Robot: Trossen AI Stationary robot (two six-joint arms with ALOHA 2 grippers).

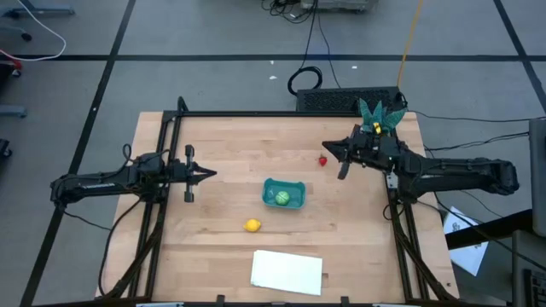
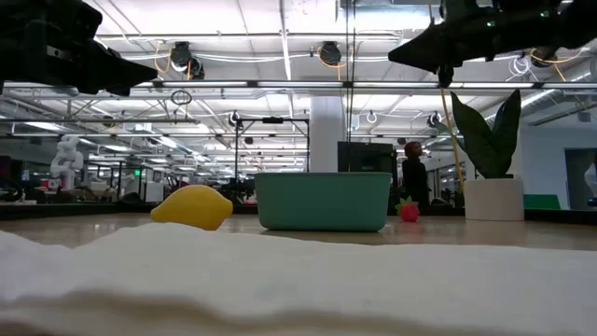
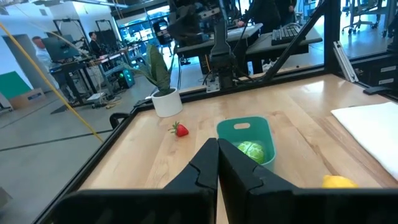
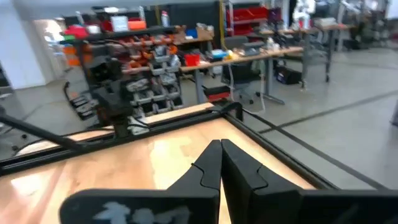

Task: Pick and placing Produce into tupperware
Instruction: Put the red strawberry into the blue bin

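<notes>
Teal plastic, smooth and round-cornered: the tupperware (image 1: pixel 284 194) sits near the middle of the pale wooden table (image 1: pixel 213 239). From table height its wall hides whatever lies inside; only from above and from the left wrist camera does the light-green ball (image 1: pixel 281 198) show, resting in the tub, its surface faintly veined like a little cabbage.

The yellow lemon (image 1: pixel 252 225) lies on the bare wood beside the tub, toward the front edge, apart from it; in the left wrist picture it is partly hidden behind the gripper. The red strawberry (image 1: pixel 323 159) sits on the wood farther back, between the tub and the right arm, too small to make out much beyond a green cap.

The left gripper (image 1: pixel 207 174) hangs above the table well to the tub's left, its two dark fingers (image 3: pixel 208 165) pressed together with nothing between them. The right gripper (image 1: pixel 328 151) hovers just beside the strawberry, raised off the wood, its fingers (image 4: pixel 211 165) likewise closed on nothing.

A flat white sheet (image 1: pixel 287 272) lies at the front edge; seen from table level it fills the foreground as a soft blur. A potted plant (image 1: pixel 375 115) with broad teal leaves stands in a white pot at the back right corner, partly covered from above by the right arm.
</notes>
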